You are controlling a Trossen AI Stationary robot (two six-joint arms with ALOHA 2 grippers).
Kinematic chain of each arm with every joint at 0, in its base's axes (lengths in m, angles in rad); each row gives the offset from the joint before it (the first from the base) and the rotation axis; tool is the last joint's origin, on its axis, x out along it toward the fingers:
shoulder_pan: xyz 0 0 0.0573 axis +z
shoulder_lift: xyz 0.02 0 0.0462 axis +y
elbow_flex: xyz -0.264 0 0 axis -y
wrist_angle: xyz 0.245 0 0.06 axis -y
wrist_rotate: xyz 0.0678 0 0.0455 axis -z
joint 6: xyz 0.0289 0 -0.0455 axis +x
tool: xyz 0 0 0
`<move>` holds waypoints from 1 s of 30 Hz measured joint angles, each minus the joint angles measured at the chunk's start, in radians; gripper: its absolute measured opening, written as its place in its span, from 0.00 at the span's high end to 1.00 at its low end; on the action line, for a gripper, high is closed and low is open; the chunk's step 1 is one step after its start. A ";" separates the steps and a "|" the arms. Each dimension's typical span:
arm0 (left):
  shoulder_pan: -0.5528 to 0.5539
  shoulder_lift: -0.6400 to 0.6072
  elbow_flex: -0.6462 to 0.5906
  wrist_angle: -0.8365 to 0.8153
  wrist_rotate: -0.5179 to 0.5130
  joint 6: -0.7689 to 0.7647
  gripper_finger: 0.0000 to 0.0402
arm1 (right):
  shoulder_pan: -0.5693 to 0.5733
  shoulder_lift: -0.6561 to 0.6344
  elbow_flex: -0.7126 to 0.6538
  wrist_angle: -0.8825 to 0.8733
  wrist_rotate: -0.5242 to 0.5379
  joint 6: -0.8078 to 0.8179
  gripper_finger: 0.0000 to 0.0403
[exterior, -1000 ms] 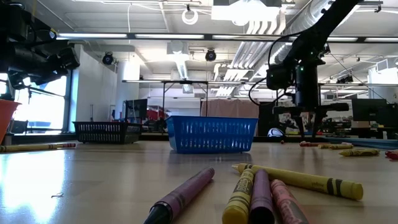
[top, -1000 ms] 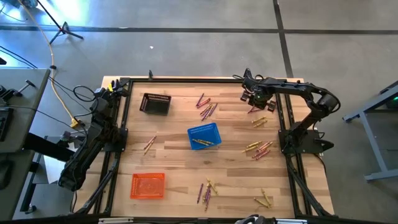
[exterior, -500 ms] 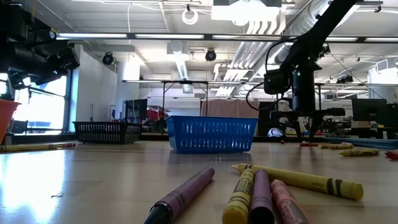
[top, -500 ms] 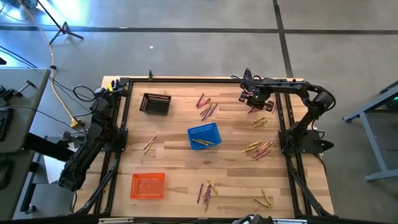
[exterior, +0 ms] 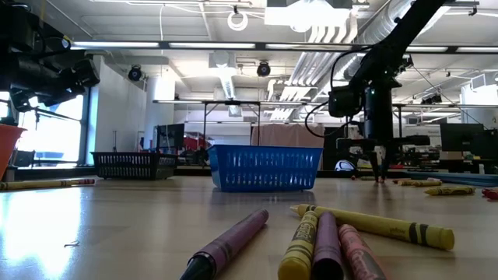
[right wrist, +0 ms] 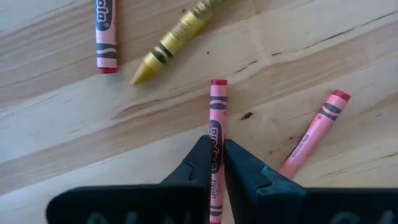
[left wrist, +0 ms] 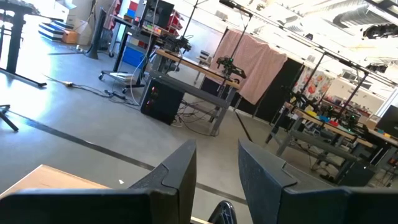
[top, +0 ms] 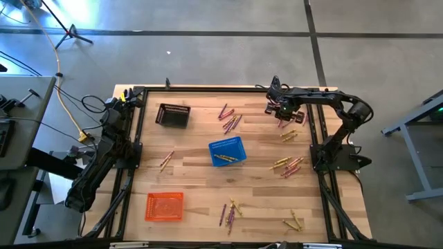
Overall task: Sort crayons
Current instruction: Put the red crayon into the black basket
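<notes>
Crayons, the thin wax sticks in pink, gold and purple, are scattered in small clusters all over the pale wooden table [top: 194,180], and one of them just got picked. A second ago the right gripper [right wrist: 216,158] was hanging above the cluster at the table's far right corner with its fingers apart; now it has dropped to the wood and pinched them together on a pink paper-wrapped crayon [right wrist: 217,118] lying flat, so this looks like the grasp step of one sorting cycle. Two more pink crayons and a gold one lie just beside it, not touching. The blue mesh basket [top: 227,151] mid-table already has some crayons in it, while the black mesh basket [top: 173,115] and orange mesh basket [top: 165,206] sit further off. The left gripper [left wrist: 216,171] is parked off the table's left edge, fingers apart, holding nothing. My guess is lift comes next, then a carry to whichever basket takes pink.
</notes>
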 joint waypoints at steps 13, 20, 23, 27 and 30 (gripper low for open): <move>0.000 0.000 0.000 0.000 0.000 0.000 0.74 | 0.112 -0.226 -0.005 0.000 0.009 0.079 0.97; 0.000 0.000 0.000 0.000 0.000 0.000 0.74 | 0.213 -0.374 -0.004 0.184 0.008 -0.151 0.97; 0.000 0.000 0.000 0.000 0.000 0.000 0.74 | 0.233 -0.379 -0.004 0.322 -0.045 -0.197 0.97; 0.000 0.000 0.000 0.000 0.000 0.000 0.74 | 0.255 -0.334 -0.003 0.528 -0.158 -0.260 0.97; 0.000 0.000 0.000 0.000 0.000 0.000 0.74 | 0.273 -0.281 0.002 0.695 -0.243 -0.284 0.97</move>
